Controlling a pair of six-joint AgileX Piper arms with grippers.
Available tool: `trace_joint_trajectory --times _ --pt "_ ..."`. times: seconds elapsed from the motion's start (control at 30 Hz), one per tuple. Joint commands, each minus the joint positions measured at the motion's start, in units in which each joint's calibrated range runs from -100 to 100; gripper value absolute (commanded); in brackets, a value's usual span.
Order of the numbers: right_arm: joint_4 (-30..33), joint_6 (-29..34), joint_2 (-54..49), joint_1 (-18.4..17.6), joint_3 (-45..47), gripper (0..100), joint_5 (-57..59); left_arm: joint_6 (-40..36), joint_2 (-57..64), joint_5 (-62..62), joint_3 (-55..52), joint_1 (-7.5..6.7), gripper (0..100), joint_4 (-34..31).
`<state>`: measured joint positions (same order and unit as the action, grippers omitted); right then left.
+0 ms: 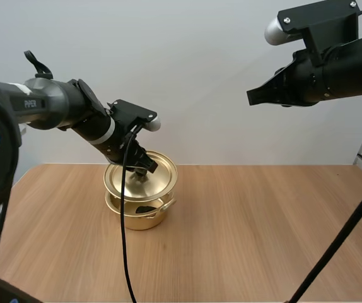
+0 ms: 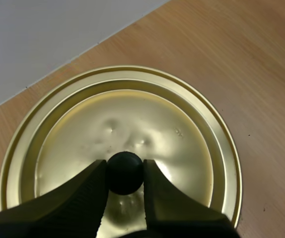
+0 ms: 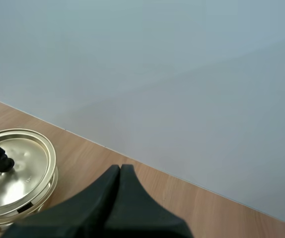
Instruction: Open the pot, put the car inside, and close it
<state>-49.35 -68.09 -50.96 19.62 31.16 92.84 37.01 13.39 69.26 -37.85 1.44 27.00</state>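
Knob, black and round, sits pinched between the two ribbed fingers of my left gripper. One finger presses on each side of it, so the gripper is narrowed to the knob's width and holds the lid by it. The golden lid spreads out just beneath and ahead of those fingertips, and its ringed top is dented close to the knob.

From the high view, the left gripper reaches down at a slant onto the middle of the lid. The lid hangs tilted under it, with its top face turned toward the arms' bases. The golden pot stands directly below the gripper on the wooden table. A dark gap shows between the lid's near edge and the pot's rim. I cannot tell whether the lid's far edge touches the rim. A small side handle juts from the pot just under the lid, on the side toward my right arm.

My right gripper is held high in the air, well apart from the pot and above the level of the left gripper. Its tip points toward the left arm's side. Its own wrist view shows the two black fingers lying together as one dark wedge with nothing between them. The lid and the left gripper's fingertips lie off to the left of that wedge, with bare table showing behind it.
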Motion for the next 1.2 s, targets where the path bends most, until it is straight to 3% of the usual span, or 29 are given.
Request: trace_joint_trajectory --times 0.0,0.63,0.73,0.9,0.93,1.17 --pt "0.4 0.0 0.1 0.0 0.1 0 1.1 0.0 -1.1 0.1 0.0 0.02 0 -0.4" --pt "1.7 0.6 -3.0 0.0 0.1 0 3.7 1.7 -7.7 -6.1 -3.3 0.02 1 -1.0" --pt "1.7 0.7 -2.9 0.0 0.1 0 3.7 2.7 -7.5 -5.7 -3.3 0.02 21 -0.3" --pt "1.7 0.7 -2.9 0.0 0.1 0 3.7 2.8 -7.3 -6.0 -3.3 0.02 93 1.4" --pt "1.7 0.7 -2.9 0.0 0.1 0 3.7 2.8 -6.9 -6.0 -3.3 0.02 100 1.4" --pt "1.5 0.7 -2.9 0.0 0.1 0 3.6 0.6 1.7 -8.0 -1.8 0.02 100 1.1"
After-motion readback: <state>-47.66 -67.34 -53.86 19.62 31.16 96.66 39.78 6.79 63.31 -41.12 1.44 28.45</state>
